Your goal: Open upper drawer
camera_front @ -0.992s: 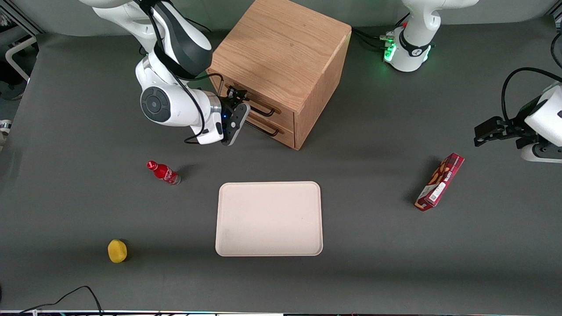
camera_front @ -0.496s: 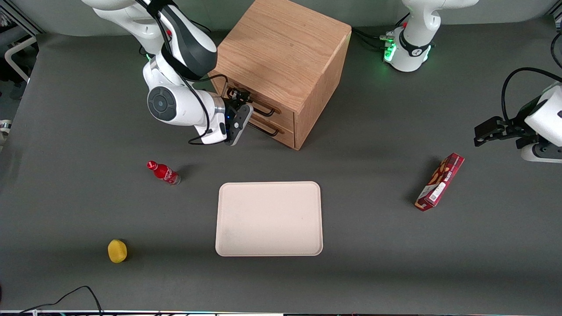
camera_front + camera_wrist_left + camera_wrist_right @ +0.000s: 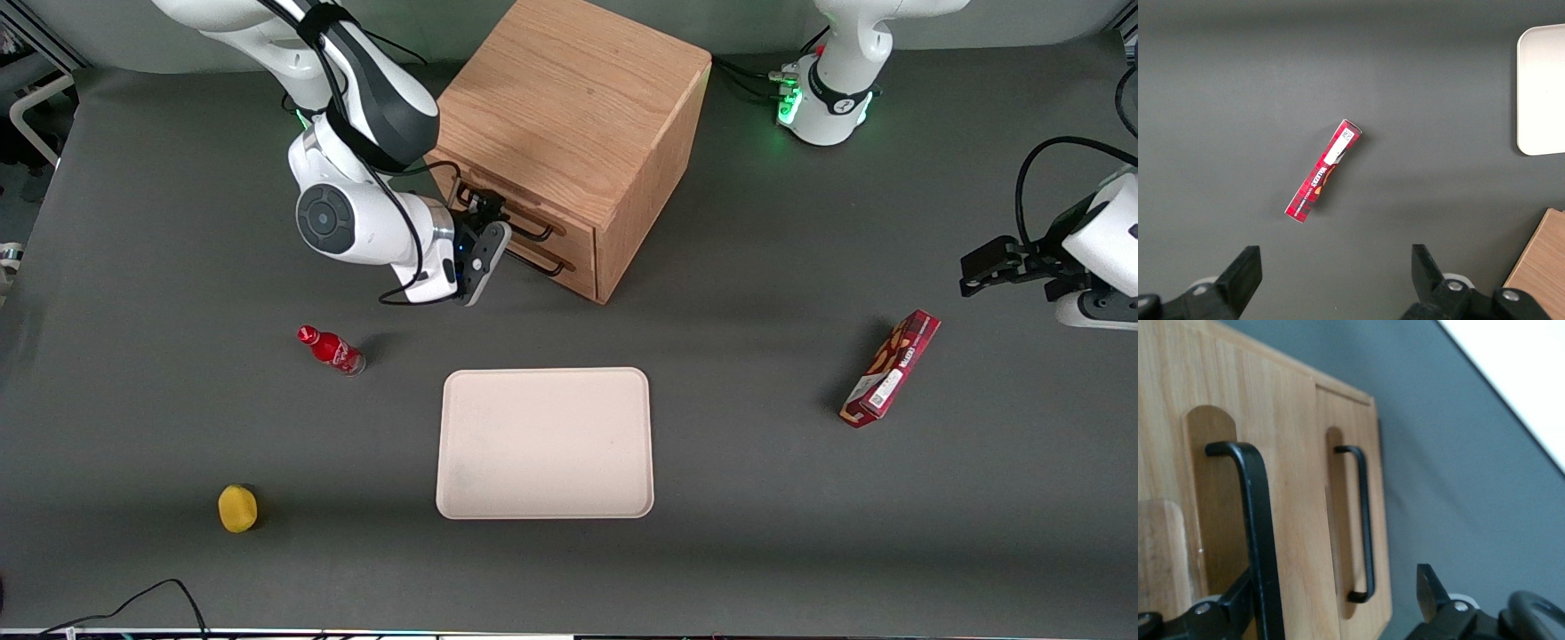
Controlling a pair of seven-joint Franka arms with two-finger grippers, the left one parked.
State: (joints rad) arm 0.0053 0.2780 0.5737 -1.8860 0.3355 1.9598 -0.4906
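1. Since a second ago, the right arm's wrist has swung in closer to the oak cabinet [image 3: 578, 98], and the gripper [image 3: 486, 233] now sits against the cabinet's front, in the upper centre of the front view.
2. The upper drawer [image 3: 578, 238] is the top one of two in that cabinet front. It looks pulled out slightly, just proud of the lower drawer [image 3: 582, 274] beneath it.
3. In the right wrist view the gripper [image 3: 1331, 587] is spread wide. The upper drawer's black wire handle [image 3: 1258, 520] runs between its two fingers [image 3: 1429, 590], close beside one of them and well clear of the other. The gripper is not clamped on anything.
4. The same view shows the upper drawer's wood face [image 3: 1291, 453] close up, with the lower drawer [image 3: 1345, 420] and its own black handle [image 3: 1367, 520] next to it, near the grey table surface.
5. A cream rectangular tray [image 3: 544, 443] lies flat on the grey table [image 3: 756, 551] in the centre of the front view, nearer the camera than the cabinet.
6. A small red bottle [image 3: 331, 349] lies on its side between the gripper and the tray, toward the working arm's end.
7. A yellow round object [image 3: 237, 508] sits low in the frame, nearer the camera than the bottle.
8. A red snack box [image 3: 891, 369] lies toward the parked arm's end of the table.
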